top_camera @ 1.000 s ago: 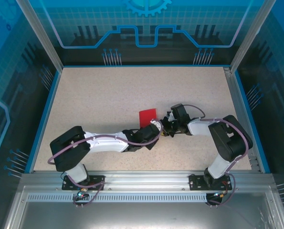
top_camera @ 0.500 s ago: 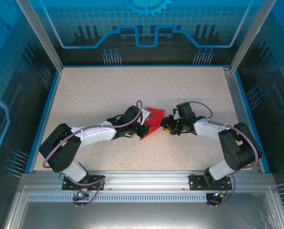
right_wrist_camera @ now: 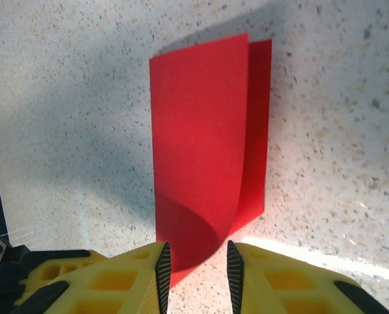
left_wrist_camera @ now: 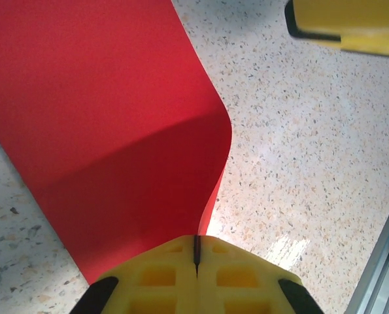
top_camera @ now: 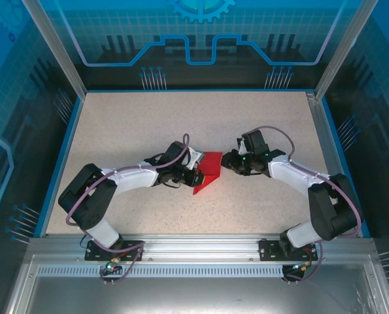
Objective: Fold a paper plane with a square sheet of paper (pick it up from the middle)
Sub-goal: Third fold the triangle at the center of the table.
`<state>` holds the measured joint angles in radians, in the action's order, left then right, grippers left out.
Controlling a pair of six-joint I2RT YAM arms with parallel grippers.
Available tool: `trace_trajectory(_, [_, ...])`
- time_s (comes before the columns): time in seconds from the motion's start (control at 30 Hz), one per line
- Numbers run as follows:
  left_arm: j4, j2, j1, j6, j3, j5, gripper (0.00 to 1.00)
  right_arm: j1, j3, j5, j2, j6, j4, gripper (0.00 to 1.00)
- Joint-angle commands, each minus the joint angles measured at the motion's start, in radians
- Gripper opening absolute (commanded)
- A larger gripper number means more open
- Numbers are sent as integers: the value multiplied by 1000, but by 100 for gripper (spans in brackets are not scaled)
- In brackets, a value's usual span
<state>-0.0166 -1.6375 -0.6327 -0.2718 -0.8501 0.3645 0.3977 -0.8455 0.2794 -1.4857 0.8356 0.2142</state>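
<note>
- At the middle of the table (top_camera: pixel 129 124), the square sheet of paper (top_camera: pixel 210 169) sits doubled over into a loose, bowed loop between your two grippers, with its near corner down on the surface.
- Your left gripper (left_wrist_camera: pixel 195 256) is pressed together on the sheet's edge, pinching it. The bend beyond it is round, not creased.
- Your right gripper (right_wrist_camera: pixel 197 267) has its jaws spread and is held above the sheet, off its right edge. The pads do not touch the paper.
- If you press the fold flat now, you will probably set a crooked crease, because the right wrist view shows the two layers offset.
- If you draw the arms apart with both grippers pinching, the thin sheet could tear or slip from the left pinch.
- A second ago the sheet was already lifted and folded, just far of both grippers. Since then your left gripper has shifted only a little, and your right gripper has shifted far and right.
</note>
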Motion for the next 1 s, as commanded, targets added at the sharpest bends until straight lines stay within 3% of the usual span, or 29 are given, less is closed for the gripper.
trace_trajectory(0.0, [-14, -15, 6, -19, -33, 34, 0, -11, -27, -1, -45, -55, 33, 30])
trace_trajectory(0.13, [-34, -28, 8, -15, -52, 40, 0, 6, -151, 93, -174, -111, 51, 18])
trace_trajectory(0.3, [-50, -41, 8, -10, -66, 40, 0, 42, -304, 69, -342, -162, 158, 13])
trace_trajectory(0.6, [-66, -56, 10, -13, -79, 45, 0, 52, -497, -4, -506, -311, 296, 13])
trace_trajectory(0.97, [-91, -103, 40, -24, -120, 61, 0, 53, -550, -9, -610, -393, 343, 13])
